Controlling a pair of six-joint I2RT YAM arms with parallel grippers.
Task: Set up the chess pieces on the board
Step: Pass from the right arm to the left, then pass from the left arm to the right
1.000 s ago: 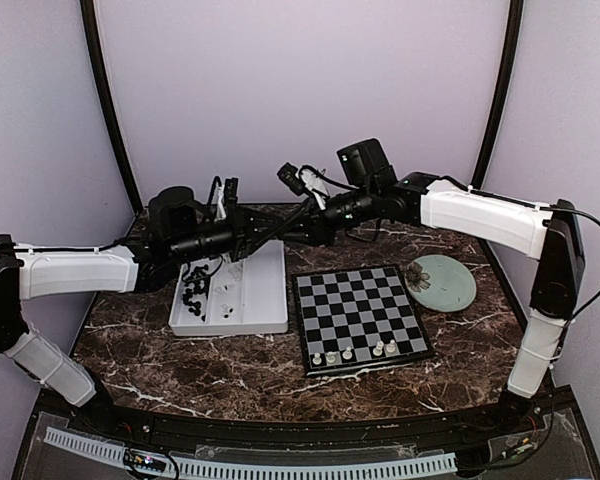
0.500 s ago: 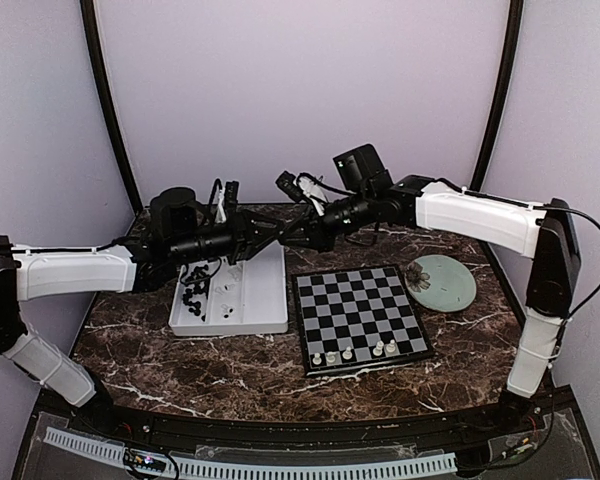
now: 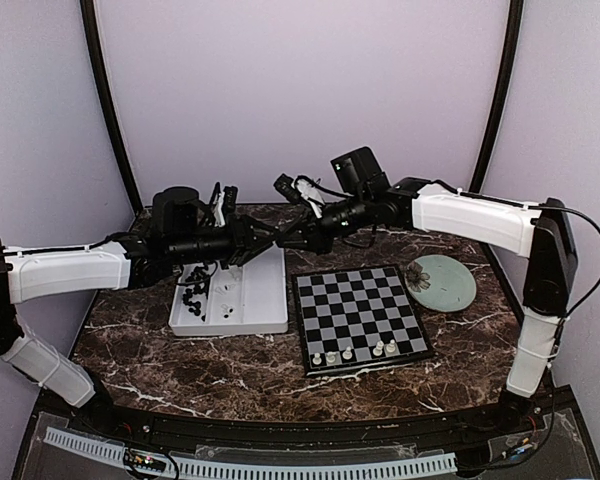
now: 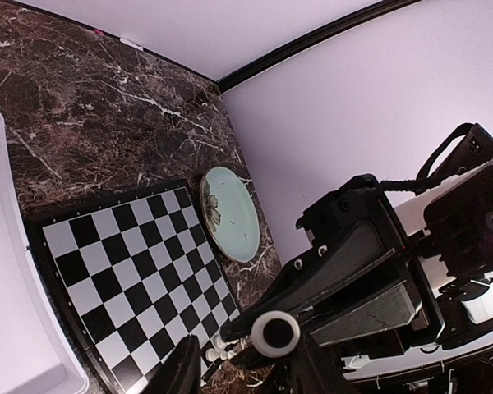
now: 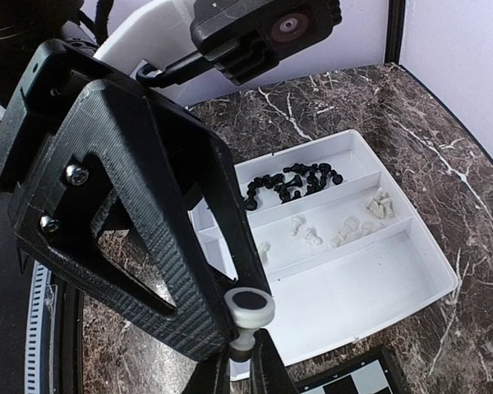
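**White piece passed between the 2 tools above the tray**

A white chess piece is grasped by its stem in the right tool, whose jaws are clenched on it. The left tool is released: its jaws are seen parted, with a gap on 1 side of the piece. Both tools are met in the air above the far right corner of the white tray, well above the worktop.

In the tray, black pieces are kept in 1 compartment and white pieces in the next one. The board is laid just to the right of the tray, and a few white figures are already set on its nearest row. A pale green plate is placed near the far right corner of the board.

Compared with 1 second before, the grip is exchanged: the left tool was closed then and the right one parted. The right arm is shifted a little to the left. The board, the tray and the plate are not moved.
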